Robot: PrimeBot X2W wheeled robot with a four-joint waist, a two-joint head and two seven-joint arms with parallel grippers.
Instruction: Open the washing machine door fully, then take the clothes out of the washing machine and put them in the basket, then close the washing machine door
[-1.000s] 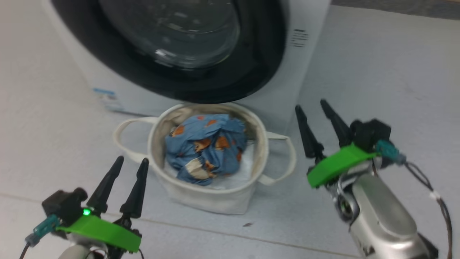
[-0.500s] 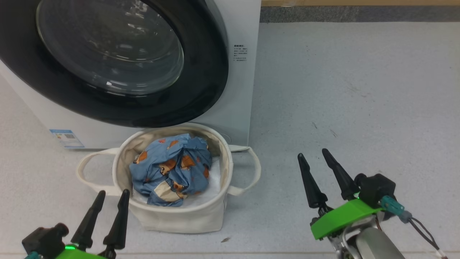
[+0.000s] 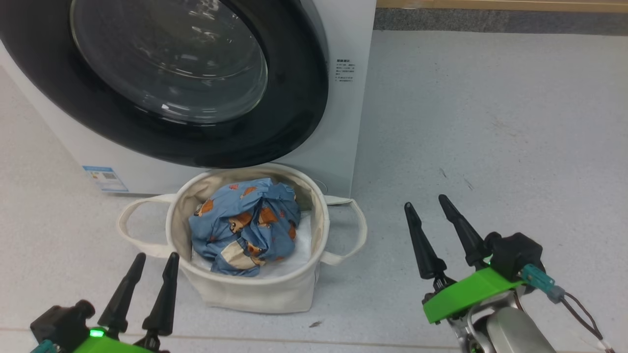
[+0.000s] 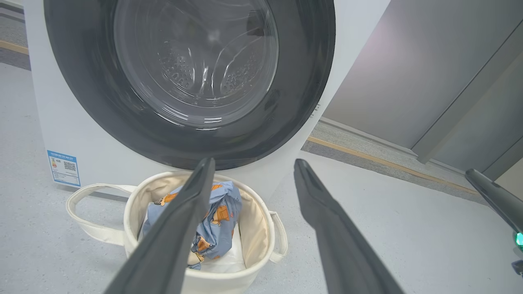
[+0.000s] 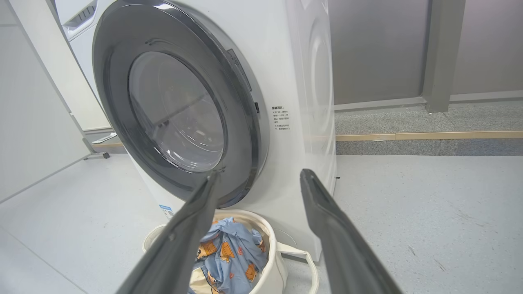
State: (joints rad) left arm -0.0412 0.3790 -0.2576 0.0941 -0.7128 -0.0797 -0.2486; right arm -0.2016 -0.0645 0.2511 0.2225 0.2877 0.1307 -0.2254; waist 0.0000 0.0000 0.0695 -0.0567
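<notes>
The washing machine (image 3: pixel 353 122) stands at the top left with its round black-rimmed door (image 3: pixel 294 117) shut flat against the front; the door (image 4: pixel 306 81) (image 5: pixel 241 122) looks shut in both wrist views too. Right below it sits the cream basket (image 3: pixel 255 289), holding the crumpled blue bear-print clothes (image 3: pixel 245 225) (image 4: pixel 220 220) (image 5: pixel 233 249). My left gripper (image 3: pixel 153 259) hovers open at the basket's near left side, holding nothing. My right gripper (image 3: pixel 426 205) is open and empty over bare floor to the right of the basket.
White fabric (image 3: pixel 301 245) lies under the clothes inside the basket. Grey floor (image 3: pixel 490 122) spreads to the right of the machine. A wooden strip (image 3: pixel 490 5) runs along the far edge. Grey wall panels (image 5: pixel 380 49) stand behind the machine.
The head camera has swung, so the machine and basket sit differently in the picture. Both grippers stay open and empty; the right one now appears lower in the view than a second ago.
</notes>
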